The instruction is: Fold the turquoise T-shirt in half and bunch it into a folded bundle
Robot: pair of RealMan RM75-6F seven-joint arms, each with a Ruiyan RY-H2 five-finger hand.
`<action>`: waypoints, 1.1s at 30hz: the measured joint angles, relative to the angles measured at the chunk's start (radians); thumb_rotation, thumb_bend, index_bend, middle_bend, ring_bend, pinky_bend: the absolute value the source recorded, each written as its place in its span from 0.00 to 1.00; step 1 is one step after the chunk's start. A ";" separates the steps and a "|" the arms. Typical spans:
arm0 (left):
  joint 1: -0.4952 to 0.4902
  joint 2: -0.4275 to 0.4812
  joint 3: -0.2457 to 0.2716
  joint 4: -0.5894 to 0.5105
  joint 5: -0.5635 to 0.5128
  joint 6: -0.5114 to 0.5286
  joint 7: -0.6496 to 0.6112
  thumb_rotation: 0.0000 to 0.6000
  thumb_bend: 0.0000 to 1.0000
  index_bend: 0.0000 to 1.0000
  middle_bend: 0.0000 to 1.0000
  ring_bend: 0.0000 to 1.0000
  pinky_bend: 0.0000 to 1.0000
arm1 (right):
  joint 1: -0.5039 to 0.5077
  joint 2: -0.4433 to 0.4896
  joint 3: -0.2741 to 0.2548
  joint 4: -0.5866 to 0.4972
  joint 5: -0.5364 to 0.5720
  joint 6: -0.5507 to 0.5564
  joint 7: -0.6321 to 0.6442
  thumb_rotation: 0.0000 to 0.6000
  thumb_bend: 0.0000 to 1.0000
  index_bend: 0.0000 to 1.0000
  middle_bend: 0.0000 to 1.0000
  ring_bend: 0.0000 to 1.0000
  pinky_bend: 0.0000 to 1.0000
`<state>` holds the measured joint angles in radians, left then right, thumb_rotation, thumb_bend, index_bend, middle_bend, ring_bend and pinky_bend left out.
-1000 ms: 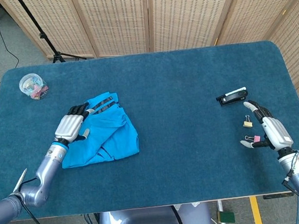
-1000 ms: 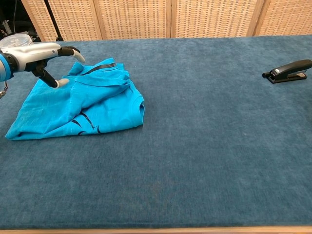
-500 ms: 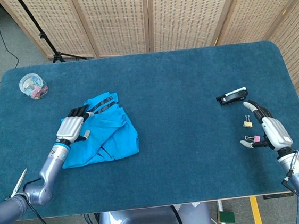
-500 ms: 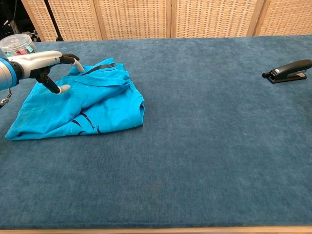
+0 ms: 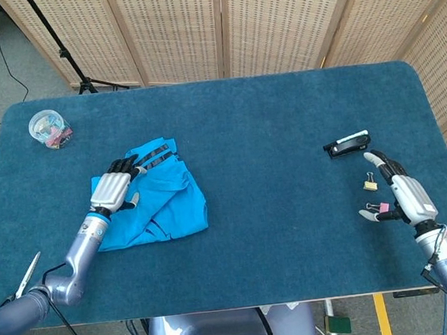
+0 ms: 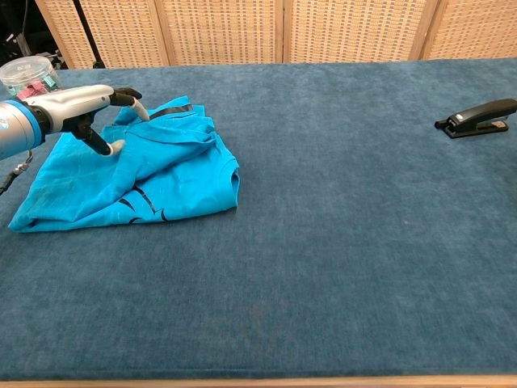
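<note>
The turquoise T-shirt lies crumpled and partly folded on the left half of the blue table; the chest view shows its black-striped collar at the far edge. My left hand sits over the shirt's left far part with fingers stretched out and apart. In the chest view the left hand has its thumb tip touching the cloth, with no fabric gripped. My right hand hovers over the table's right near edge with fingers spread, holding nothing.
A black stapler lies at the right. Two small binder clips lie by my right hand. A clear jar of clips stands at the far left. Scissors lie at the near left edge.
My left hand has shifted slightly to the right over the shirt's far left part, still spread. The shirt and my right hand look unchanged.
</note>
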<state>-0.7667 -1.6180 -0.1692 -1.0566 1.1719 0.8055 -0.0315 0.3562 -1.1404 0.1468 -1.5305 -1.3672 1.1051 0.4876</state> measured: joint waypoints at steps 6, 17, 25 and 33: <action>-0.003 -0.013 -0.004 0.017 -0.003 -0.009 0.003 1.00 0.48 0.30 0.00 0.00 0.00 | -0.001 0.001 0.000 0.000 0.000 0.001 0.001 1.00 0.00 0.00 0.00 0.00 0.00; -0.007 -0.039 -0.011 0.054 0.000 -0.015 -0.004 1.00 0.51 0.42 0.00 0.00 0.00 | 0.001 -0.001 -0.001 0.001 0.000 0.000 -0.001 1.00 0.00 0.00 0.00 0.00 0.00; -0.005 -0.055 -0.018 0.075 0.013 -0.003 -0.026 1.00 0.52 0.48 0.00 0.00 0.00 | 0.002 -0.003 -0.002 0.003 0.001 -0.002 -0.005 1.00 0.00 0.00 0.00 0.00 0.00; 0.000 -0.068 -0.029 0.096 0.041 0.039 -0.058 1.00 0.52 0.48 0.00 0.00 0.00 | 0.004 -0.005 -0.004 0.002 0.001 -0.007 -0.009 1.00 0.00 0.00 0.00 0.00 0.00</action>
<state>-0.7663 -1.6865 -0.1981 -0.9601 1.2127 0.8444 -0.0895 0.3601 -1.1451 0.1426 -1.5281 -1.3666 1.0983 0.4788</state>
